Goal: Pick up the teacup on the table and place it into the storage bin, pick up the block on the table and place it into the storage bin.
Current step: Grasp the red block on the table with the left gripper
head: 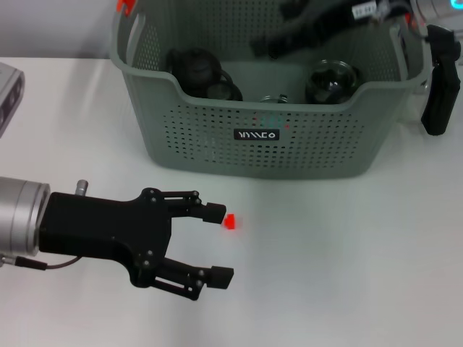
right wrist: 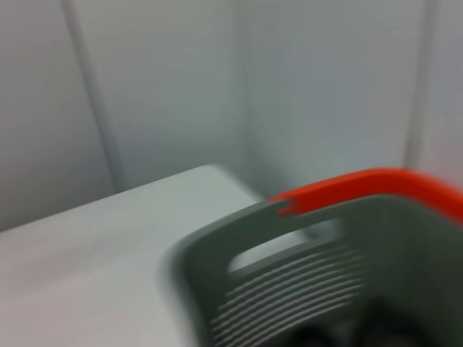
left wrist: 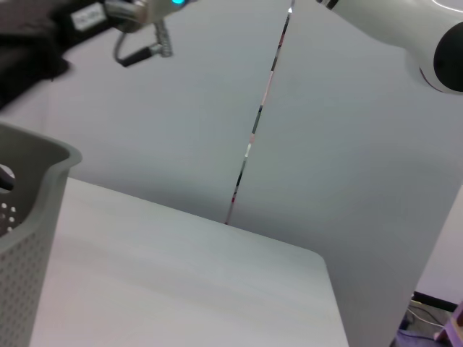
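The left gripper is closest, low over the white table, its claw spread wide with the tiny red block just beyond its upper fingertip. Behind stands the storage bin, with a dark teapot and glass jar inside. The right gripper hangs over the middle of the bin, hard to tell if open; only its wrist view shows the orange handle clip up close.

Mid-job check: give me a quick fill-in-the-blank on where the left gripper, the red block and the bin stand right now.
1. The left gripper hovers over the table with its jaws ____.
2. The small red block lies right beside the tip of the gripper's ____ finger, the one nearer the bin.
3. The storage bin carries handle clips coloured ____.
4. The block is ____ the bin, on the table.

Missing words: open; upper; orange; outside
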{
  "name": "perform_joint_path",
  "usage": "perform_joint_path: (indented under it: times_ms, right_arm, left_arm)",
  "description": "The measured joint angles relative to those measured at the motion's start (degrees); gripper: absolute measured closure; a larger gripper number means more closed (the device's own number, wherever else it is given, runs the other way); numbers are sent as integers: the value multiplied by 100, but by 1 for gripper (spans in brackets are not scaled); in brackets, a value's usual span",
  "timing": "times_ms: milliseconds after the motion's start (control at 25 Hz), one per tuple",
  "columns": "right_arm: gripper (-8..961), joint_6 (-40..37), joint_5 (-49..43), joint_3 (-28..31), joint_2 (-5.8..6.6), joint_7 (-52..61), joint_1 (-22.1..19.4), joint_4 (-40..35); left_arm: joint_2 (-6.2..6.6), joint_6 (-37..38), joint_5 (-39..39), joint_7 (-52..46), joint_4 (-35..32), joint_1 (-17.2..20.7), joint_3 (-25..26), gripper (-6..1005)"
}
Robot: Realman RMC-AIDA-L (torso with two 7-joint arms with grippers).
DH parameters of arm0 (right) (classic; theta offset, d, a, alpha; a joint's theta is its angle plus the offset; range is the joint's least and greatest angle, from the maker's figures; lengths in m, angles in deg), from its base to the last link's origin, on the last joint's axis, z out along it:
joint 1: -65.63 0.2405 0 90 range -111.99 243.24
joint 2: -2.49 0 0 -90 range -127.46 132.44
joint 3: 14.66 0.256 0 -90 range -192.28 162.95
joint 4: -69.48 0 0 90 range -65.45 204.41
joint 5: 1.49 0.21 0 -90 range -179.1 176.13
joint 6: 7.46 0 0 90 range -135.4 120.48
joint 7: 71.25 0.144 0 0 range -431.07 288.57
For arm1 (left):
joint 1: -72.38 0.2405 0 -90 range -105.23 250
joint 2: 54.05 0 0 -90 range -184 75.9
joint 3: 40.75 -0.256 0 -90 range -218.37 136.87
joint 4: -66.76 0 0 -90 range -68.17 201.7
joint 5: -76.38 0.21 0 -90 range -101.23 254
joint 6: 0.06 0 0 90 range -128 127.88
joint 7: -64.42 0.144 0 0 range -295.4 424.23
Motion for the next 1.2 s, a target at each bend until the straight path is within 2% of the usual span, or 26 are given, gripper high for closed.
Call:
perform_joint_path:
  times_ms: [200, 400, 560, 640, 840, 920, 960, 1120, 1160, 1200]
  right_arm:
    - [22, -1251, 76, -38, -77, -507, -226, -309]
    - [22, -1884, 4, -103, -137, -864, -617, -466]
    - [22, -1948, -88, -229, -141, -1100, -983, -406]
    - [22, -1927, -170, -243, -188, -1241, -1189, -394]
    - [22, -1881, -188, -147, -212, -1446, -1595, -358]
    - [22, -1873, -180, -39, -191, -1449, -1652, -345]
    - [22, -1881, -183, 20, -182, -1450, -1665, -342]
    - [22, -2046, -331, 82, -157, -1429, -1684, -338]
    - [22, -2064, -386, 90, -148, -1410, -1687, -338]
    - [22, -2082, -420, 98, -135, -1391, -1689, -338]
  left_arm:
    - [0, -123, 7, 15, 5, 16, 39, 85]
    - [13, -161, 65, 38, 8, -31, 38, 85]
    - [25, -236, 128, 127, 9, -79, 38, 85]
    - [26, -296, 201, 158, 11, -128, 22, 85]
    - [29, -758, 610, 162, 198, -375, -198, 85]
    - [30, -866, 722, 155, 249, -431, -263, 86]
    - [28, -1121, 1006, 130, 387, -627, -417, 86]
    - [11, -1283, 1266, 107, 512, -880, -478, 86]
    - [8, -1453, 1462, -51, 580, -1092, -569, 86]
    - [10, -1495, 1510, -120, 581, -1134, -613, 86]
